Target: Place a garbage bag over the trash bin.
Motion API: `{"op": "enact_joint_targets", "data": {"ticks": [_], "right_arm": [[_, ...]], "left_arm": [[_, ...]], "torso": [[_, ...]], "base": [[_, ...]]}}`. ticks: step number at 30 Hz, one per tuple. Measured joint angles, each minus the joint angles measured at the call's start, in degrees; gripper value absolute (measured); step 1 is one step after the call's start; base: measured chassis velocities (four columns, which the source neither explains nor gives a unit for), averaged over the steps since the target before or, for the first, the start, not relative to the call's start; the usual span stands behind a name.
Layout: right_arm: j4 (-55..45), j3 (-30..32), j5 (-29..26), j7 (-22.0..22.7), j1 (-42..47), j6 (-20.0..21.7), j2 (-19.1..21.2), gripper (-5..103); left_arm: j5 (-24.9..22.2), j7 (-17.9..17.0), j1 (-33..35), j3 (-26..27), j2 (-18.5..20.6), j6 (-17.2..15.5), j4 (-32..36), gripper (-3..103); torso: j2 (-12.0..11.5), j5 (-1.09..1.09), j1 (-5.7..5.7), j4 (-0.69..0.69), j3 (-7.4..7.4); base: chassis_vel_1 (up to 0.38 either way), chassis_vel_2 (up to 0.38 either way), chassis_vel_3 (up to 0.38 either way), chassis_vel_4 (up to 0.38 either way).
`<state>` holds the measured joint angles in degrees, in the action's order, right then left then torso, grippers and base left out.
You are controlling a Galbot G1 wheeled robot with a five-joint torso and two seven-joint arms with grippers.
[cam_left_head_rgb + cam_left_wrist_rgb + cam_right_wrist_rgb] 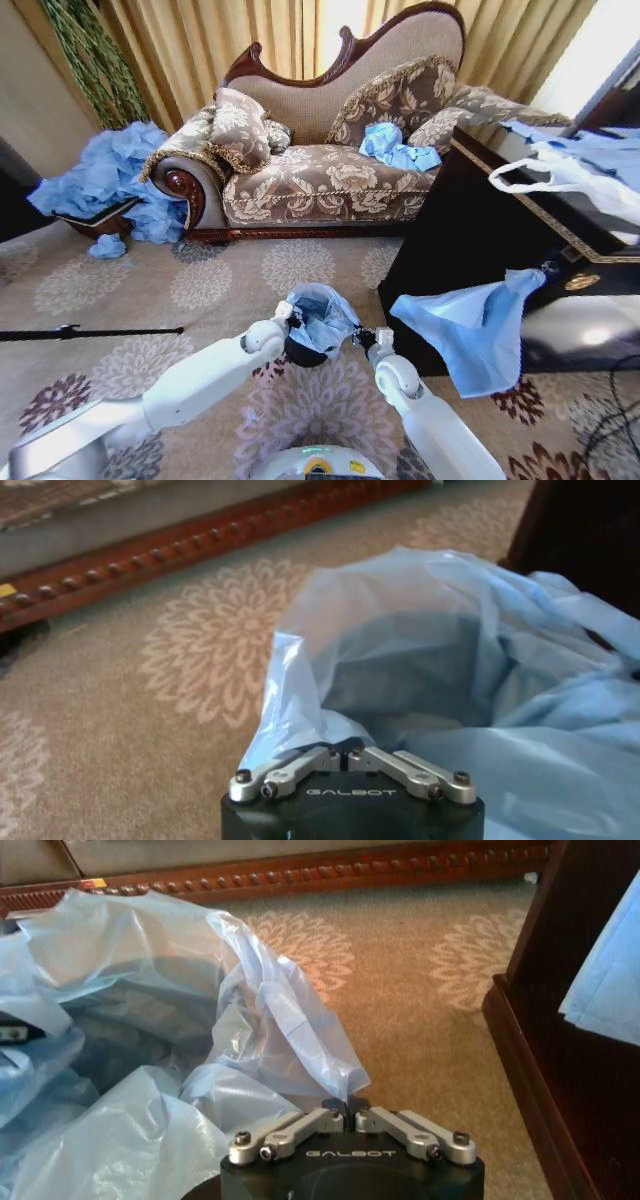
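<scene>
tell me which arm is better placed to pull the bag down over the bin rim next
Neither clearly. The left tool and right tool are both shut on the garbage bag, on opposite sides of the trash bin. Likely both should pull together.

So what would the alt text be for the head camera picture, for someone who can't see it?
Two white robot arms hold a light-blue garbage bag over a small black trash bin on patterned carpet, left hand and right hand pinching opposite edges. Behind stand an ornate sofa and a heap of blue bags.
</scene>
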<state>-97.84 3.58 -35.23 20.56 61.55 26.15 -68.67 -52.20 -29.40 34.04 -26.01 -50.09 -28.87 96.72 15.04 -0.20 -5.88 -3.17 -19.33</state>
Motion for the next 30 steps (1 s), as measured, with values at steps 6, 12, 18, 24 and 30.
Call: {"op": "enact_joint_targets", "data": {"ticks": [6, 12, 18, 24, 30], "right_arm": [[0.1, -0.3, 0.1, 0.1, 0.0, 0.0, 0.0, 0], [0.2, -0.4, 0.1, 0.2, -0.1, 0.0, 0.0, 0], [0.5, -1.2, 0.2, 0.2, -0.2, 0.0, -0.2, 0], [0.6, -1.6, 0.4, 0.2, 0.0, 0.0, -0.4, 0], [-1.1, -1.2, 0.8, 0.6, 2.0, 0.0, -0.3, 0]], "left_arm": [[-1.6, 2.2, 3.6, 4.8, 1.0, 4.7, 0.9, 0], [-3.4, 4.8, 7.1, 9.9, 2.7, 8.5, 2.2, 0], [-7.0, 6.4, 15.9, 21.5, 5.8, 9.0, 6.8, 0], [-10.3, 8.4, 23.7, 28.1, 8.9, 9.1, 12.2, 0], [-12.7, 8.9, 27.8, 29.3, 10.5, 8.2, 15.4, 0]], "torso": [[0.0, -0.01, 0.00, -0.01, 0.00], [0.0, -0.01, 0.00, 0.00, 0.00], [0.0, -0.02, 0.00, 0.00, 0.00], [0.0, 0.00, 0.00, 0.01, 0.00], [0.0, -0.01, 0.00, -0.02, 0.01]], "base": [[0.000, 0.000, 0.000, 0.000], [0.000, 0.000, 0.000, 0.000], [0.000, 0.000, 0.000, 0.000], [0.000, 0.000, 0.000, 0.000], [0.000, 0.000, 0.000, 0.000]]}}
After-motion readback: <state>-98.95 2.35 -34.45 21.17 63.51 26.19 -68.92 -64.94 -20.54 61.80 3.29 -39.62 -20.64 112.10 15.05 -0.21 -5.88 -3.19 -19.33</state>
